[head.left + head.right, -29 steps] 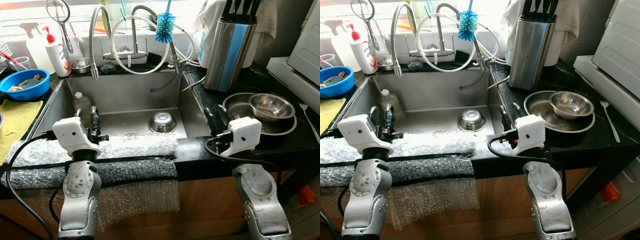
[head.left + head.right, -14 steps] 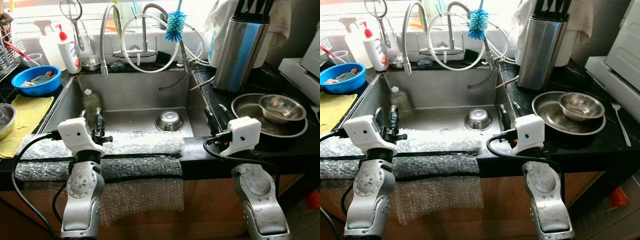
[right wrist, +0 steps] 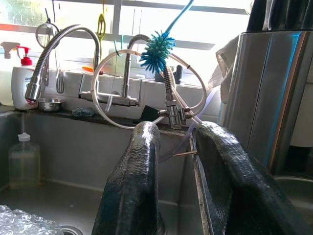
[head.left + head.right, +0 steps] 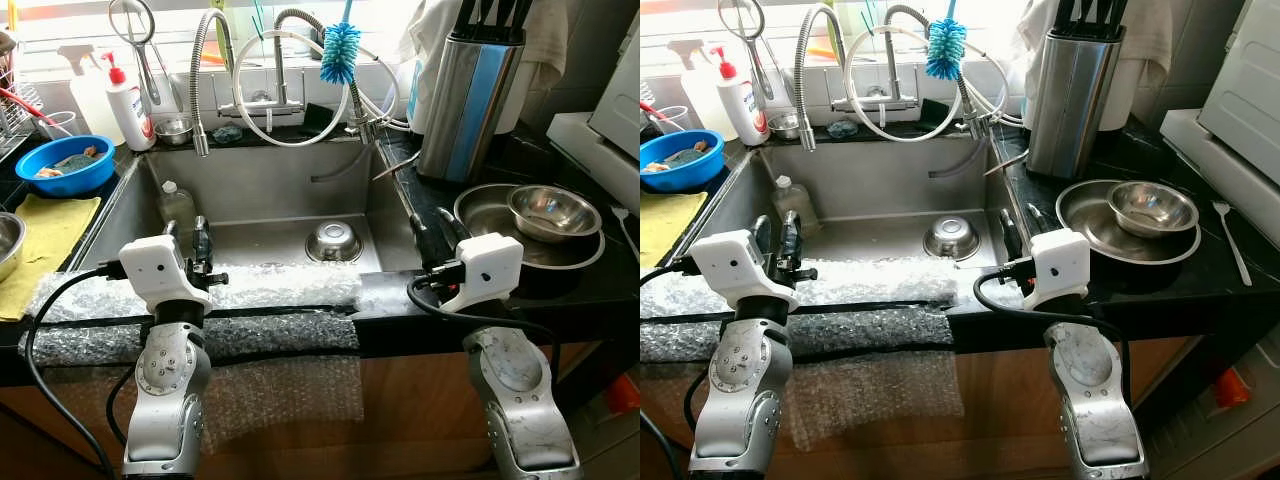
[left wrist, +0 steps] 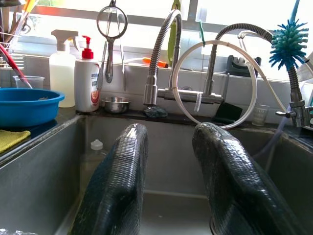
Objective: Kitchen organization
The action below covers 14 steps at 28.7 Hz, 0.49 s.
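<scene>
My own left gripper (image 5: 168, 161) blocks the lower middle of the left wrist view, so the sink (image 5: 44, 166) floor is mostly hidden. At far left of my left eye view, a steel bowl (image 4: 8, 240) is cut by the edge. The soap bottle (image 4: 129, 100) label is too small to read.

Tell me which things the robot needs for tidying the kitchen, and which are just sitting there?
Probably for tidying:
small steel bowl in the sink
steel bowl on the steel plate
left gripper, right gripper

Just lying about:
blue brush
knife block
soap bottle
</scene>
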Motion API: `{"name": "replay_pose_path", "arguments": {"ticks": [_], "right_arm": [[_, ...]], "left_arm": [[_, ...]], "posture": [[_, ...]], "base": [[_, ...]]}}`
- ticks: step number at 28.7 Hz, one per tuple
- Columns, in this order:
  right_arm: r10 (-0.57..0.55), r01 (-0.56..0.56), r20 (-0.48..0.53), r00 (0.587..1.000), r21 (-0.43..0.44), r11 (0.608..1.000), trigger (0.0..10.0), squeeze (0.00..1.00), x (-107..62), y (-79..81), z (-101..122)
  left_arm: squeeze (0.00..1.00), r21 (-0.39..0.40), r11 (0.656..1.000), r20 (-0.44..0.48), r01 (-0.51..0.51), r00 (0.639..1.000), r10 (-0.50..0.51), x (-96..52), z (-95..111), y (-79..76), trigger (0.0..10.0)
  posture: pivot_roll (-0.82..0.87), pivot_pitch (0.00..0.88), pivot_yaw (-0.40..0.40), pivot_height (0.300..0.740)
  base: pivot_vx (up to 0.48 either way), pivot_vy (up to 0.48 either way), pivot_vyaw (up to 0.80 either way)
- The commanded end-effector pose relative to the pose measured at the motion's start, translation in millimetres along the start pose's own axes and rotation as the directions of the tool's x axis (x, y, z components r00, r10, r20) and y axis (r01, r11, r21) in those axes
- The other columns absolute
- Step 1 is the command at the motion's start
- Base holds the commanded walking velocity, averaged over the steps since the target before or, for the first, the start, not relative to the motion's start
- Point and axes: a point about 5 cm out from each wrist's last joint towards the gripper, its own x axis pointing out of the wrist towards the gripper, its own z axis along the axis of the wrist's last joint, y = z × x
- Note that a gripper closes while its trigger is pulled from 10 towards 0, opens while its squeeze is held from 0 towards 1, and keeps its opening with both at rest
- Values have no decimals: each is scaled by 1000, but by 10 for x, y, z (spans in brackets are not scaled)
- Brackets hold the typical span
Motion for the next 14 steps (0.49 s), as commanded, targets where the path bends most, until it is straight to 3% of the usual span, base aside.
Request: {"name": "replay_pose_path", "arguments": {"ticks": [1, 4, 14], "right_arm": [[6, -6, 1, 1000, -6, 1000, 10000, 0, 27, 19, 1], [15, -15, 3, 1000, -8, 1000, 10000, 0, 26, 40, 2], [0, 0, -1, 1000, 15, 1000, 10000, 0, 18, 38, -6]], "left_arm": [[0, 25, 1000, 4, 10, 1000, -10, 30, 19, -9, 10000], [0, 25, 1000, 5, 12, 1000, -12, 35, 23, -10, 10000], [0, 23, 1000, 5, 17, 1000, -17, 37, 31, -20, 10000]], "posture": [[-127, 0, 49, 740], [-127, 0, 51, 740], [-126, 0, 55, 740]], "base": [[0, 0, 0], [0, 0, 344], [0, 0, 0]]}}
